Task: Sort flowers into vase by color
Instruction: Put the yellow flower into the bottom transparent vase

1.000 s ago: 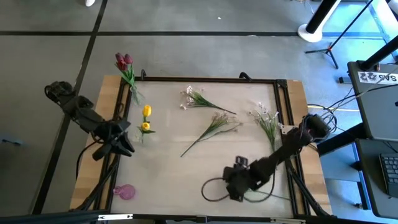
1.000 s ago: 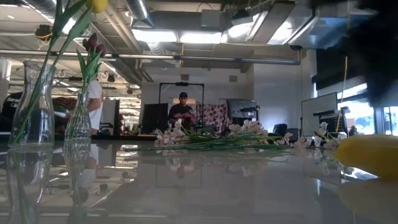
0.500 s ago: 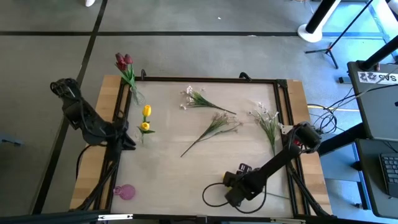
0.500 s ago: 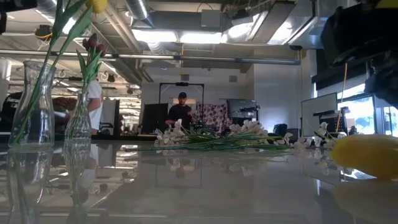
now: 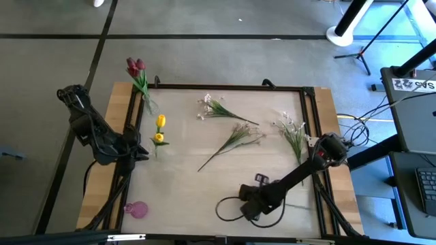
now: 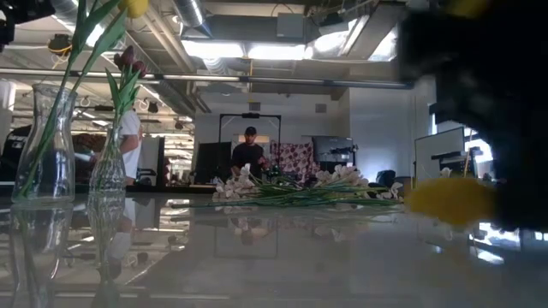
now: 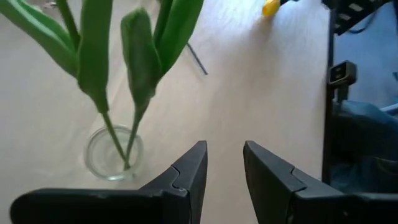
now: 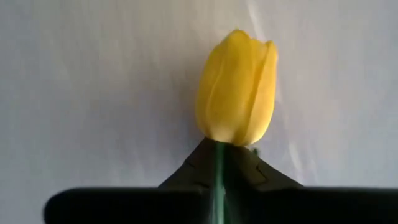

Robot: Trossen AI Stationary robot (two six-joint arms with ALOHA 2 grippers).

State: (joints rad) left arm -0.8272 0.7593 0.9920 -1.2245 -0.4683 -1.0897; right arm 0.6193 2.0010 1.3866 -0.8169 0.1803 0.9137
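Two vases are standing along the left edge of the desk (image 5: 204,184), one (image 5: 147,103) holding dark red tulips (image 5: 135,66) and the other (image 5: 156,146) holding yellow tulips (image 5: 160,121), so each colour is getting its own place. Three sprays of white blossoms (image 5: 235,136) are lying loose across the far half of the desk, well apart from the vases, apparently waiting their turn. A pink object (image 5: 137,209) is sitting near the front left corner.

The right gripper (image 8: 219,163) is working low at the front of the desk, and its fingers are pinching shut on the thin green stalk of another yellow tulip (image 8: 237,88), just below the bloom. The flower is lying on the desk surface, its head pointing away from the wrist. Gripping close under the bloom probably keeps the floppy stalk under control for the lift, though the long stem would then trail behind.

The left gripper (image 7: 222,169) is waiting just beside the yellow-tulip vase, with its jaws partly open and nothing between them.
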